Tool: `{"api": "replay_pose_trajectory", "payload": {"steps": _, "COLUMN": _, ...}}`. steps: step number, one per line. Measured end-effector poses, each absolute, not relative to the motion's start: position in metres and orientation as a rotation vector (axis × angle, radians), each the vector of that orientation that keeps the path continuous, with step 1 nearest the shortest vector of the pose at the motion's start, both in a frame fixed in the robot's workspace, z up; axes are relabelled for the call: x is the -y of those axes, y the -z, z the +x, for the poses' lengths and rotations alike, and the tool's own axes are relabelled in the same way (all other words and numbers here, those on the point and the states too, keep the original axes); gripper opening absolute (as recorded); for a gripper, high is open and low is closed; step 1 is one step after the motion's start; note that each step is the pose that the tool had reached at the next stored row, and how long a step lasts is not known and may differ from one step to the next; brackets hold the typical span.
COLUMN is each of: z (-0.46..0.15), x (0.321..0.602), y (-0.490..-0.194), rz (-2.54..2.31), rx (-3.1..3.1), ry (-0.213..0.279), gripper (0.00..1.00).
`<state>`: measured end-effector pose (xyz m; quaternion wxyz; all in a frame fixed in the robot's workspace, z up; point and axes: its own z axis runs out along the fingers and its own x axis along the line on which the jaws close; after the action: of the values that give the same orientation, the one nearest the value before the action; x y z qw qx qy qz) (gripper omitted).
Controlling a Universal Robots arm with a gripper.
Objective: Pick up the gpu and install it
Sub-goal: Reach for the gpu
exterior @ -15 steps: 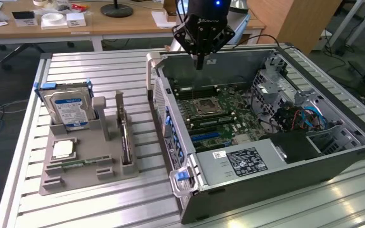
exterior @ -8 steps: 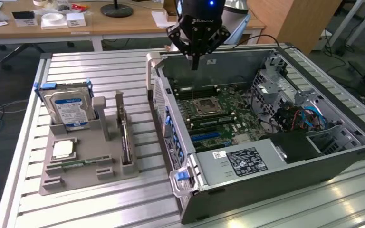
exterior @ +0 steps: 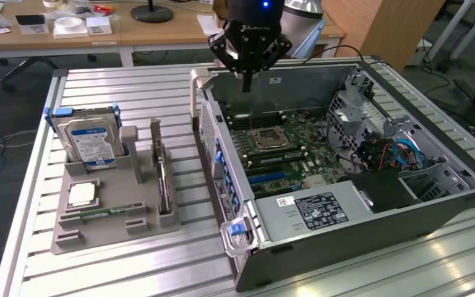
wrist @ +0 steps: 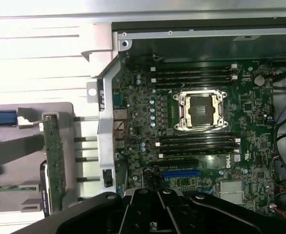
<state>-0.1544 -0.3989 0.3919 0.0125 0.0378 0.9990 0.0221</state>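
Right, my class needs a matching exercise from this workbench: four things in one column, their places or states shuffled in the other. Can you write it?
1 hard drive
2 gpu
3 tool
4 CPU socket

A shut, above the open computer case
B on the motherboard
C on edge in the grey holder's slot nearest the case
D upright in the holder, blue-white label showing

Pairs: 1-D, 2-C, 3-A, 4-B

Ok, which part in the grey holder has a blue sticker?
The hard drive, standing on its end; the gpu beside it is thin and dark.
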Motion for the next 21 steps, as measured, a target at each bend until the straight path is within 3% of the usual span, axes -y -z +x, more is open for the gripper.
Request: {"api": "replay_pose_trajectory", "payload": {"steps": 21, "z": -0.193, "x": 0.399, "y": -0.390, "rz": 0.124, "rx": -3.113, "ry": -0.069, "gripper": 0.11}}
